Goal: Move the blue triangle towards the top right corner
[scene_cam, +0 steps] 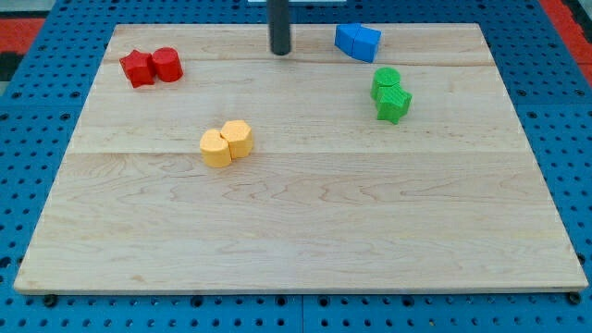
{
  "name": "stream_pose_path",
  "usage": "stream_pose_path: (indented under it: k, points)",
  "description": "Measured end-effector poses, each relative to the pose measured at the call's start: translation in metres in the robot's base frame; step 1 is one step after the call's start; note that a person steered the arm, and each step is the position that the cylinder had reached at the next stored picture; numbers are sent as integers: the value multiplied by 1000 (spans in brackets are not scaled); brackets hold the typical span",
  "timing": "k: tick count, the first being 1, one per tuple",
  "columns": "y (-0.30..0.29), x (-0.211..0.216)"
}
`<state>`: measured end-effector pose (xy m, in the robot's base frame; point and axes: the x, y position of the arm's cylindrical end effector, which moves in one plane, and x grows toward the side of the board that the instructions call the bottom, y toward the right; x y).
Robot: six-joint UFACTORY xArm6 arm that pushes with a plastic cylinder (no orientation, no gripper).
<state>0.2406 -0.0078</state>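
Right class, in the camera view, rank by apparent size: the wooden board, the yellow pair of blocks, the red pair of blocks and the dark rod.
1. Wooden board, by far the largest.
2. Yellow pair of blocks and red pair of blocks: alike; the yellow pair sits nearer the view's bottom, so unranked.
3. Dark rod, ending at my tip: smallest visible part, cut off at the view's top.

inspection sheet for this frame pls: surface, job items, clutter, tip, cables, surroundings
Surface: wooden board, lying flat.
Job's things: blue blocks, two touching, near the view's top, right of centre; which one is the triangle is hard to tell.
Clutter: red blocks, a touching pair at the view's upper left; yellow blocks, a touching pair left of centre; green blocks, a touching pair just below the blue ones.
Grippers: none; my tip is at the board's top edge, left of the blue blocks, apart from them.
Cables: nothing seen.
Surroundings: blue perforated base around the board; red patches at the top corners.
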Motion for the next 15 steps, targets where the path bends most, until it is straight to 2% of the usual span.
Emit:
stream_pose_path:
  k: [4,5,7,9,11,13,15]
  points:
    - [95,-38]
    - [96,-38]
    - [106,-10]
    - [139,-7]
    - [141,-7]
    - [140,-37]
    - [140,-45]
